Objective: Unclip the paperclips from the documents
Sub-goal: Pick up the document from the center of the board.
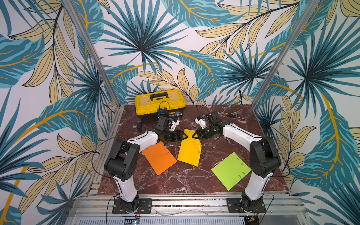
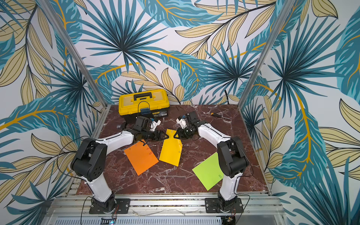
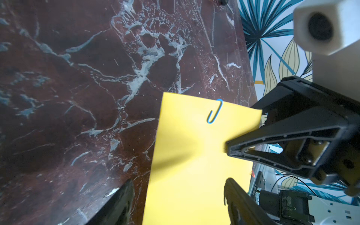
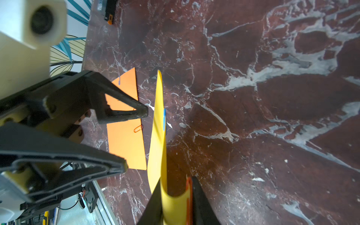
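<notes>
right gripper (image 1: pixel 195 135) — jaws nipped on the yellow sheet's (image 1: pixel 190 152) right edge, likely to prop its upper end off the table (image 1: pixel 194 181) for unclipping | left gripper (image 1: pixel 185 135) — jaws spread astride the left edge, gripping nothing | blue paperclip (image 3: pixel 214 113) on the sheet's upper edge, centre of both top views, between the gripper tips and slightly above

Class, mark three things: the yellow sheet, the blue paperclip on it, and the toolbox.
yellow sheet (image 1: pixel 190 151): in a top view, its middle.
blue paperclip (image 3: pixel 214 112): left wrist view, its loop.
toolbox (image 1: pixel 175 99): in a top view, its lid.
</notes>
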`<state>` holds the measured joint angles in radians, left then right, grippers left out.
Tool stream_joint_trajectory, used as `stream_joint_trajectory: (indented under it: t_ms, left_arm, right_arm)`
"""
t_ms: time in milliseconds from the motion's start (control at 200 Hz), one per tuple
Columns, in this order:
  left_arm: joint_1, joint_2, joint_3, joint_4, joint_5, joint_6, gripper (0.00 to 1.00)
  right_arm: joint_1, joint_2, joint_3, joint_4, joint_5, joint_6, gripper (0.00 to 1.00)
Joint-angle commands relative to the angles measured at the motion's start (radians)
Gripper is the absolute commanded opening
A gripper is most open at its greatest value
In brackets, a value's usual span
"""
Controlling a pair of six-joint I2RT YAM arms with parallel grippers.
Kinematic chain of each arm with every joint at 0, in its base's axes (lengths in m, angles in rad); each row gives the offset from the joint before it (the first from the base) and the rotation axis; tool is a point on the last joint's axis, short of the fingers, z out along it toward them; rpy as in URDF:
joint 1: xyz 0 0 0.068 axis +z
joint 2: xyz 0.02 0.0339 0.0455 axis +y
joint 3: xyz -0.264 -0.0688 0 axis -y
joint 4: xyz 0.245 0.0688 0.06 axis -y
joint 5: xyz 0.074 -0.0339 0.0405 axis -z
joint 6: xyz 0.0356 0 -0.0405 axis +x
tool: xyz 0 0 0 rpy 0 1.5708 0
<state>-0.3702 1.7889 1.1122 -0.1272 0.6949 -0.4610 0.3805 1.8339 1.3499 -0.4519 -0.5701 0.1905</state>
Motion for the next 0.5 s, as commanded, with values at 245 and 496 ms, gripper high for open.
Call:
stream_joint_trajectory:
  t_ms: [245,496]
  left_arm:
    - [0.022,0.050,-0.003,0.117,0.152,0.015,0.75]
    - [0.020,0.112,0.040,0.152,0.259,0.010,0.72]
  right_arm:
    - [-0.003,-0.042,-0.017,-0.001,-0.069,-0.048,0.23]
    - [-0.005,-0.033,-0.004,-0.008,-0.075,-0.055,0.23]
